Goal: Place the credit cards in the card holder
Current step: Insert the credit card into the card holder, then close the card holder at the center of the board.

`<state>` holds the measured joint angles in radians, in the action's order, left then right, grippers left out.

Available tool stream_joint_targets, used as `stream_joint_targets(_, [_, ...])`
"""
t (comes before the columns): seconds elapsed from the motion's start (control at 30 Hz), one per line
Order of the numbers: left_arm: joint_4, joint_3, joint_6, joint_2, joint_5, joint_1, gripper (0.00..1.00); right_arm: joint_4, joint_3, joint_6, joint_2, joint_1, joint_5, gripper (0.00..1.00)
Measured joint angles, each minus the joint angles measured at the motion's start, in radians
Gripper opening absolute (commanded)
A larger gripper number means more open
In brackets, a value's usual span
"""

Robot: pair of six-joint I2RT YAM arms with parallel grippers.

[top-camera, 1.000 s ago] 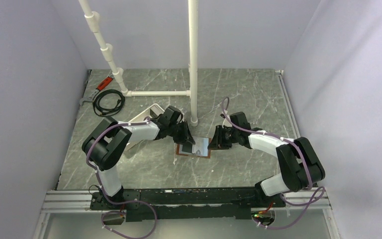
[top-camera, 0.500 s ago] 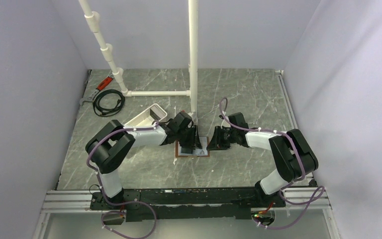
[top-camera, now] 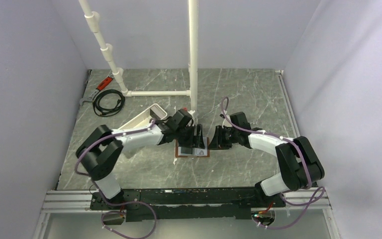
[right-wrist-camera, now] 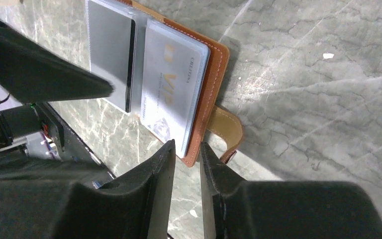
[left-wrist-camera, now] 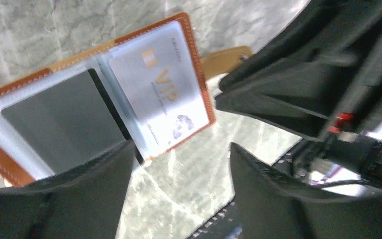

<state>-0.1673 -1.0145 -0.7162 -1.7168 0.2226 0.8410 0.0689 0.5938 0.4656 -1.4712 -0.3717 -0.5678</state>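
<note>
Two credit cards [right-wrist-camera: 174, 84] fill the card holder [right-wrist-camera: 215, 74]. Left pincer [left-wrist-camera: 181, 149] gapes empty; right pincer [right-wrist-camera: 186, 147], we cannot tell.

A: Card holder [top-camera: 193, 155] count?
B: One, reddish-brown.
A: Credit cards [left-wrist-camera: 159, 94]?
B: Two counted: one grey, one silver marked VIP.
A: Remaining items?
B: One white tray [top-camera: 142, 118], one coiled black cable [top-camera: 108, 102], one red tool [top-camera: 104, 82].

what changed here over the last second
The left pincer rose slightly over the card holder and opened; nothing sits between its jaws. The right pincer stayed at the holder's right edge, and the holder stayed put.
</note>
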Motion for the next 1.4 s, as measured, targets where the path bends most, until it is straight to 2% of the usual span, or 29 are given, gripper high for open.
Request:
stream_joint_targets(0.07, [-0.02,0.011,0.009,0.061,0.004,-0.008,0.99,0.017,0.0,-0.013,0.019,0.0,0.005,0.3])
stream_joint_targets(0.23, [-0.063,0.087,0.008,0.242,0.017,-0.068,0.99,0.04,0.002,-0.026,0.018,0.0,0.01,0.34])
stream_joint_targets(0.33, [-0.081,0.124,-0.002,0.274,0.013,-0.108,0.99,0.039,0.009,-0.026,0.002,0.0,0.009,0.33])
stream_joint_targets(0.6, [-0.063,0.219,-0.013,0.2,0.012,-0.156,0.99,0.002,0.024,-0.019,-0.065,-0.003,-0.01,0.33])
stream_joint_targets(0.73, [0.017,0.212,-0.033,0.145,0.025,-0.158,0.99,-0.018,0.024,-0.015,-0.076,-0.003,-0.022,0.33])
stream_joint_targets(0.8, [0.064,0.212,-0.044,0.128,0.047,-0.159,0.95,-0.026,0.025,-0.012,-0.084,-0.003,-0.032,0.33])
stream_joint_targets(0.9, [0.129,0.244,-0.058,0.14,0.048,-0.16,0.91,-0.028,0.026,-0.008,-0.085,0.001,-0.039,0.33])
stream_joint_targets(1.03, [0.146,0.282,-0.065,0.206,0.03,-0.137,0.9,-0.035,0.026,0.006,-0.085,0.001,-0.04,0.34])
stream_joint_targets(1.2, [0.198,0.262,-0.074,0.266,0.047,-0.098,0.9,-0.027,0.017,0.045,-0.038,0.0,-0.043,0.4])
stream_joint_targets(1.33, [0.268,0.195,-0.089,0.215,0.087,-0.066,0.91,0.019,0.022,0.062,0.026,-0.003,-0.032,0.5])
stream_joint_targets(1.4, [0.288,0.156,-0.09,0.171,0.101,-0.05,0.91,0.077,0.037,0.061,0.058,-0.006,0.0,0.52])
